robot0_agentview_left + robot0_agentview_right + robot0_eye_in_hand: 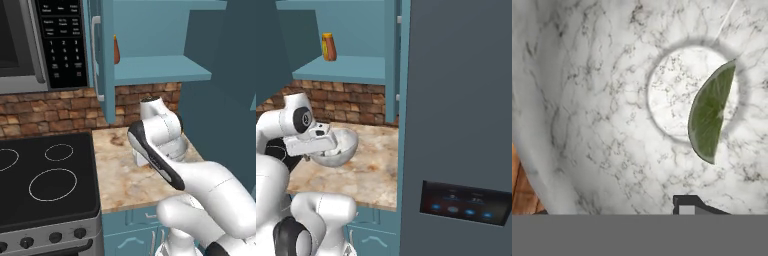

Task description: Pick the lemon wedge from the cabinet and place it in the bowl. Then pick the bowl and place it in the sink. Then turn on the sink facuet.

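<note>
Lying in the bowl point(587, 100) on the bench point(371, 165), the wedge point(711, 112) sits at twelve o'clock from the claw point(316, 145) — long axis running twelve to six. Claw over the rim; spread or pinching, I cannot tell.

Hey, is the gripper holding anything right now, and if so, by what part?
It cannot be told for sure. The gripper sits at the near rim of the bowl, with the lemon wedge lying loose inside, but no view shows the fingers clamping the rim.
</note>
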Controlling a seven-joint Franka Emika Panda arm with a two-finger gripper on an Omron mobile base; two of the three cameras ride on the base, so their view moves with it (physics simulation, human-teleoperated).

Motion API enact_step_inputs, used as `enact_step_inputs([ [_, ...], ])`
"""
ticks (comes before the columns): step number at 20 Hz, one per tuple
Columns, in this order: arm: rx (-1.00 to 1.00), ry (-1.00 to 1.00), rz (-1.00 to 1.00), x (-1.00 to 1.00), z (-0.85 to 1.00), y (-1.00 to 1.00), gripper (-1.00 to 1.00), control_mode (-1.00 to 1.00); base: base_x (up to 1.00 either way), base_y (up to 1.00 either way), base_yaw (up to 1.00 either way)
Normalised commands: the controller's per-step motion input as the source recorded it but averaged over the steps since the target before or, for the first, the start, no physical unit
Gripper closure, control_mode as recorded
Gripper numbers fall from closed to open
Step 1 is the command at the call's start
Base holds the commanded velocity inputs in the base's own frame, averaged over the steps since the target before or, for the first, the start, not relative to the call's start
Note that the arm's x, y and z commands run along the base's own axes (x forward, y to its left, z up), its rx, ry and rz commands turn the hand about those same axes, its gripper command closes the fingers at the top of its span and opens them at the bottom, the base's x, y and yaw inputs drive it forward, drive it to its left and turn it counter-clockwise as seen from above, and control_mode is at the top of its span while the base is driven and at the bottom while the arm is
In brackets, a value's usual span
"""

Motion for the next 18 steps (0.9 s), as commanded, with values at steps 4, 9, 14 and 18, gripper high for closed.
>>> enact_step_inputs([
  [4, 0.11, -0.08, 0.17, -0.99, 1.0, -0.19, 1.0, -1.0, 0.0, 0.0, 0.0],
  [9, 0.16, -0.01, 0.09, -0.8, 0.99, -0.16, 1.0, -1.0, 0.0, 0.0, 0.0],
  [14, 0.07, 0.02, 0.06, -0.32, 0.74, 0.0, 1.0, -1.0, 0.0, 0.0, 0.0],
  [18, 0.0, 0.1, 0.04, -0.12, 0.14, 0.0, 1.0, -1.0, 0.0, 0.0, 0.0],
])
